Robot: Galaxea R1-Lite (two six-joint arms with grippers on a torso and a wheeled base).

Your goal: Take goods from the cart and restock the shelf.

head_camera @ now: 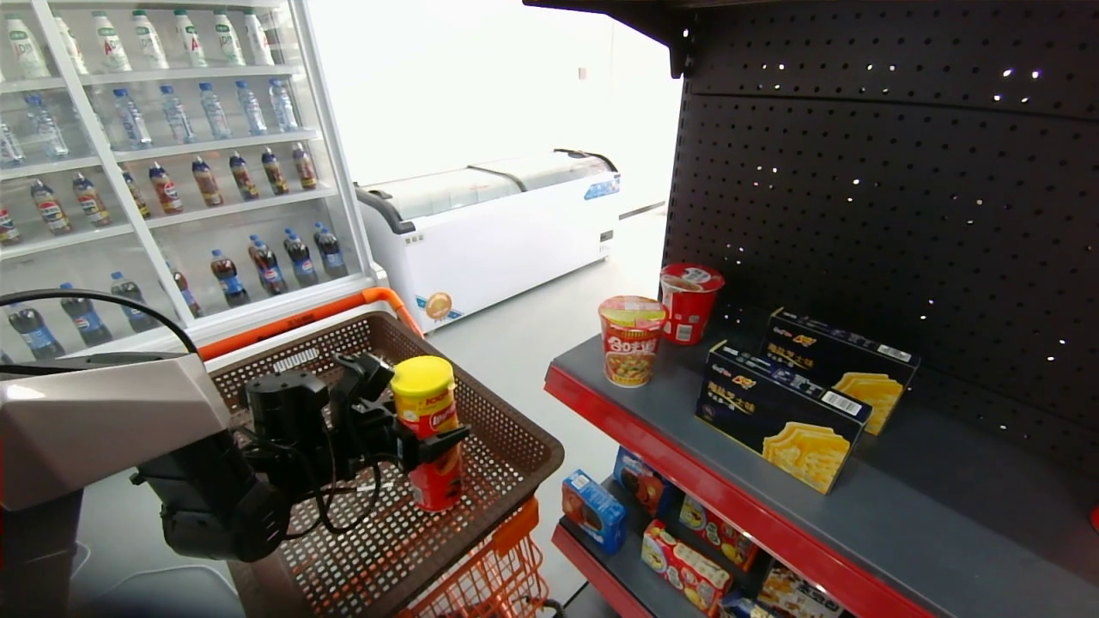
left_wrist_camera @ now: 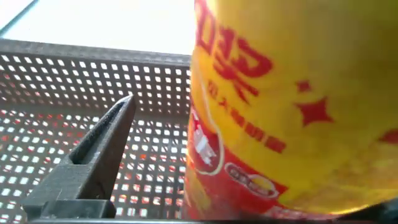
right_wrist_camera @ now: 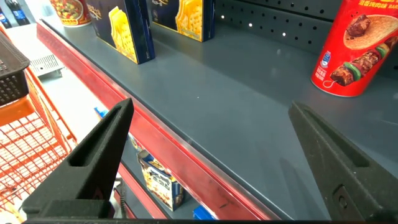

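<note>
A tall red and yellow can with a yellow lid stands upright in the brown cart basket. My left gripper is open around the can's middle. In the left wrist view one finger stands apart from the can, and the other finger is hidden behind it. My right gripper hangs open and empty over the grey shelf board. A red can stands on that board beyond one finger.
The shelf with its red front edge holds two noodle cups and two dark blue boxes. Lower shelves carry small boxes. A drinks fridge and a chest freezer stand behind the cart.
</note>
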